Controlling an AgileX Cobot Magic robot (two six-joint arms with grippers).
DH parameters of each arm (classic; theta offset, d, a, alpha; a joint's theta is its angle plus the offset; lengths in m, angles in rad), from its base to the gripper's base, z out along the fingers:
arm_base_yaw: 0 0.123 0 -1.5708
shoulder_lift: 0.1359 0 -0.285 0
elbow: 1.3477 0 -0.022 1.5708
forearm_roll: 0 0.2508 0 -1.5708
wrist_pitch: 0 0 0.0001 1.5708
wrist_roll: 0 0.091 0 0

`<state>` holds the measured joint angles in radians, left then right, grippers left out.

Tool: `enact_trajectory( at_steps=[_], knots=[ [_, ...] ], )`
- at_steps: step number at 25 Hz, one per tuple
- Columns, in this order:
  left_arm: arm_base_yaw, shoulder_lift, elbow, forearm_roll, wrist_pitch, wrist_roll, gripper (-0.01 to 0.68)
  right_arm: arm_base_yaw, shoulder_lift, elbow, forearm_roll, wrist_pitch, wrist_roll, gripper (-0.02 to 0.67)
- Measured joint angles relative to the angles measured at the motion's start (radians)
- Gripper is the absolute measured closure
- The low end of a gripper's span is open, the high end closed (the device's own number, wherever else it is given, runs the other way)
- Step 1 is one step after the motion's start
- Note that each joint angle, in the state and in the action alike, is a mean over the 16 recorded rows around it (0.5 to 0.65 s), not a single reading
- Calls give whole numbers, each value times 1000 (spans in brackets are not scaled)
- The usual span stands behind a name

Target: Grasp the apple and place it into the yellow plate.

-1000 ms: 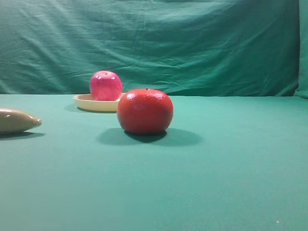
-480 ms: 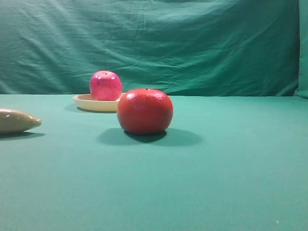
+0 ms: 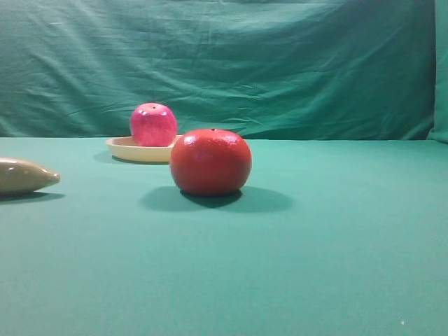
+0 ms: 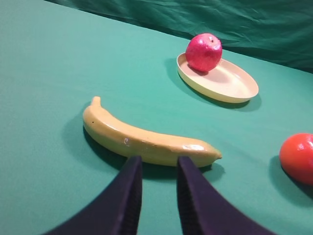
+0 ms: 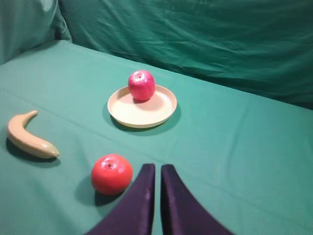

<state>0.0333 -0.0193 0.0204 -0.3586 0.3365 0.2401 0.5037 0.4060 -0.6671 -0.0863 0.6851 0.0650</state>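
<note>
A: Where's the apple (image 5: 141,84)?

B: In the yellow plate (image 5: 142,108), at its 11 o'clock rim. Looks finished.

A: The hands?

B: Left hand (image 4: 157,166) slightly parted, right hand (image 5: 156,172) nearly closed; both empty, clear above the worktop (image 5: 234,147).

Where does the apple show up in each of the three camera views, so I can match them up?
Exterior high: the apple is left of centre, on the yellow plate, behind the orange-red fruit.
Left wrist: the apple is upper right, at the plate's far end.
Right wrist: the apple is upper centre, at the plate's far edge.
Shared landmark: the banana.
</note>
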Motion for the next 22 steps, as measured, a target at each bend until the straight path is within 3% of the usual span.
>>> enact_trajectory(
  at_steps=[10, 22],
  knots=[
    [0, 0, 0, 0, 0, 0, 516, -85, -115, 100, -231, -3, 184, 649],
    [0, 0, 0, 0, 0, 0, 516, -288, -332, 482, -283, -302, 251, 649]
  ],
)
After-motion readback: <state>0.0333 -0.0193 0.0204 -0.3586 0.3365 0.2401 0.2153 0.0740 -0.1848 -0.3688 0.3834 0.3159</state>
